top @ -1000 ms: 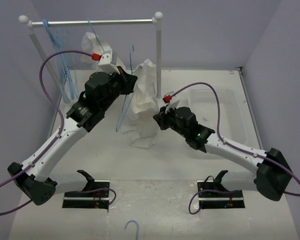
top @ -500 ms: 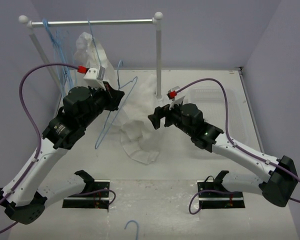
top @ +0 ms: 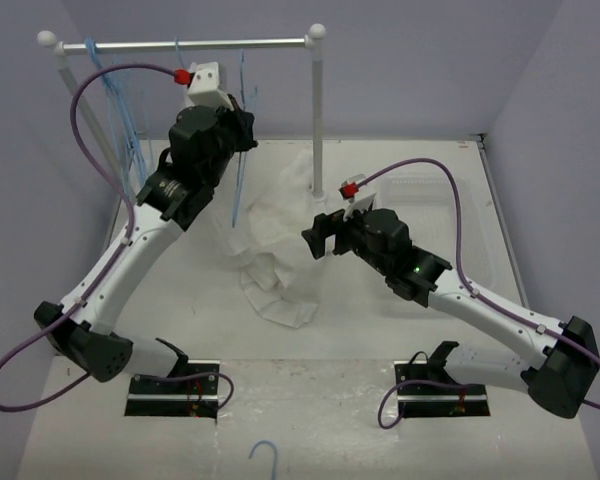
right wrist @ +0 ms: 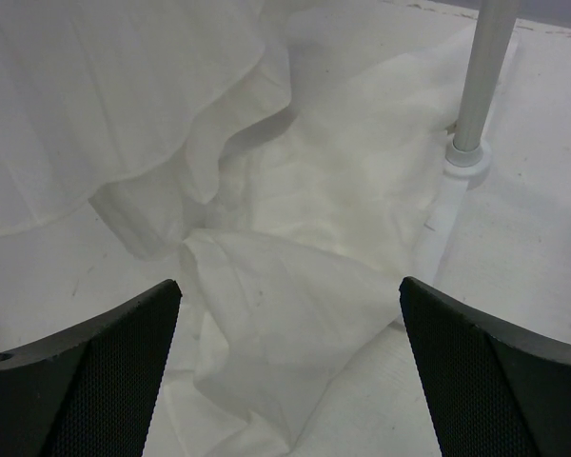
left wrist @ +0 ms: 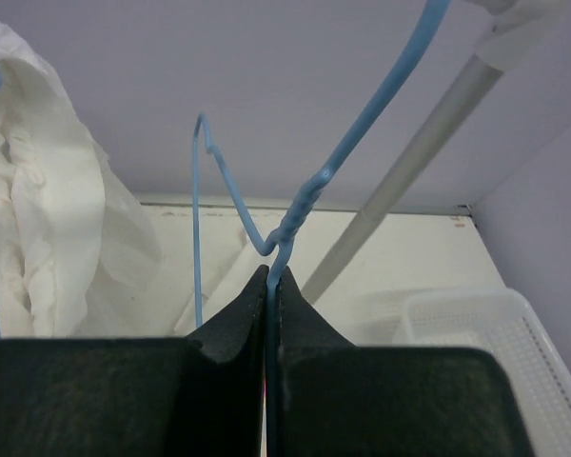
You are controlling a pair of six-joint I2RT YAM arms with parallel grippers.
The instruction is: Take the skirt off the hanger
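Note:
The white pleated skirt (top: 275,250) lies crumpled on the table below the rail, and it fills the right wrist view (right wrist: 266,314). The light-blue wire hanger (top: 239,185) hangs bare from my left gripper (top: 242,125), raised close to the rail. In the left wrist view the left gripper (left wrist: 271,276) is shut on the wire just under the hanger's (left wrist: 295,224) twisted neck, and the hook runs up to the right. My right gripper (top: 315,232) hovers beside the skirt. In its own view the right gripper (right wrist: 290,283) stands open with only cloth below it.
A metal rail (top: 180,44) on two posts (top: 318,120) spans the back, with several blue hangers (top: 115,110) at its left end. Another white garment (left wrist: 48,219) hangs beside the held hanger. A white basket (top: 450,215) sits at the right. A loose hook (top: 265,455) lies at the near edge.
The left arm has lifted the hanger up toward the rail. The skirt has come off it and dropped onto the table. The right gripper has opened and let go of the cloth.

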